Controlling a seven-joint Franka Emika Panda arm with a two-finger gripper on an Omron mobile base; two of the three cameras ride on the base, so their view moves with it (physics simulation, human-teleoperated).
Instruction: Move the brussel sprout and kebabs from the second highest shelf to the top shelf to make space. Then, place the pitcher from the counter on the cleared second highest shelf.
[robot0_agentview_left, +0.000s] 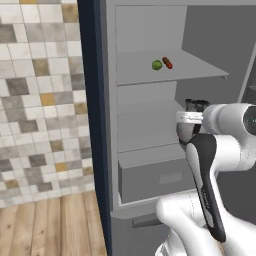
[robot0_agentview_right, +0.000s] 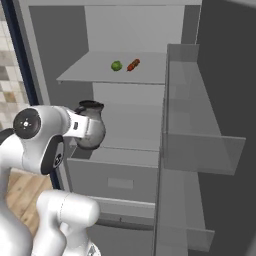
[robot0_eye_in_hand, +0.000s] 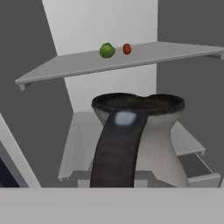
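The pitcher (robot0_agentview_right: 91, 127) hangs upright at the front of the open grey cabinet, level with the second highest shelf (robot0_agentview_right: 131, 131) and at that shelf's left front corner in the right base view; its dark flared rim sits on top and its rounded belly below. The claw (robot0_agentview_left: 192, 120) is pressed together on the pitcher, pinching it at the handle side; in the hand view the curved dark handle (robot0_eye_in_hand: 116, 151) runs up the middle to the rim, so the fingertips themselves are hidden behind it. In the left base view the pitcher is mostly covered by the white wrist, with only the rim and a strip of dark body showing; whether its base touches the shelf or hangs just above it I cannot tell. Above it, the top shelf (robot0_agentview_right: 90, 75) carries the brussel sprout (robot0_agentview_right: 116, 65) and the kebabs (robot0_agentview_right: 133, 64), lying just beside each other near the back; the sprout is on the left, the kebabs on the right. Below the second highest shelf sits a boxy grey drawer (robot0_agentview_right: 112, 177); the open door (robot0_agentview_right: 200, 145), with its clear bins, stands to the right.
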